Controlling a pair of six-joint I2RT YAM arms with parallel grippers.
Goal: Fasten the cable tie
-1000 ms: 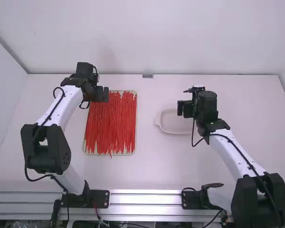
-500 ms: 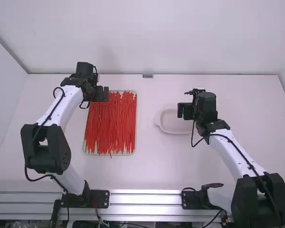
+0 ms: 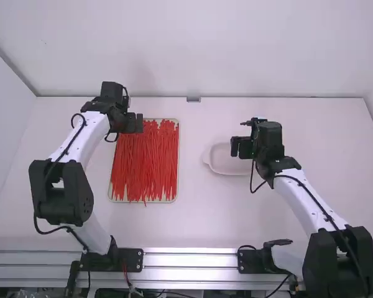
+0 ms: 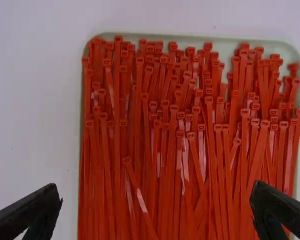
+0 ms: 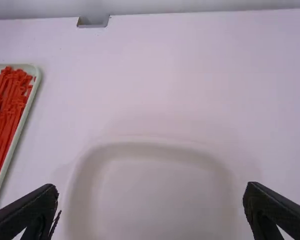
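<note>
Left gripper [image 3: 129, 122], fingers [image 4: 32, 212] spread wide and holding nothing, hangs over the heap of red cable ties [image 4: 190, 150] at the upper left of the high view. The step in hand looks like the first pick: getting one tie out of many. To do it well, the gripper would best come down at the heap's fringe, where strands lie less crossed. It should straddle a single strand, close on it near the square head, and lift straight up so the neighbours slide off. A grab into the thick middle risks bringing up a bundle. The tail must stay free, since the other arm will likely have to feed it through the head.

Right gripper [image 3: 239, 144], likewise wide apart and holding nothing, is poised right of centre in the high view, just above a white dish [image 5: 155, 145].

The ties fill a pale rectangular tray [image 3: 143, 200] left of centre, packed in long parallel rows nearly rim to rim. Their heads are staggered toward one short end, and a few strands lie slantwise across the rest. No tie is looped or fastened yet. The dish, shallow with rounded corners, stands well apart from the tray on the white table [image 3: 236, 205], its interior showing plain white.
</note>
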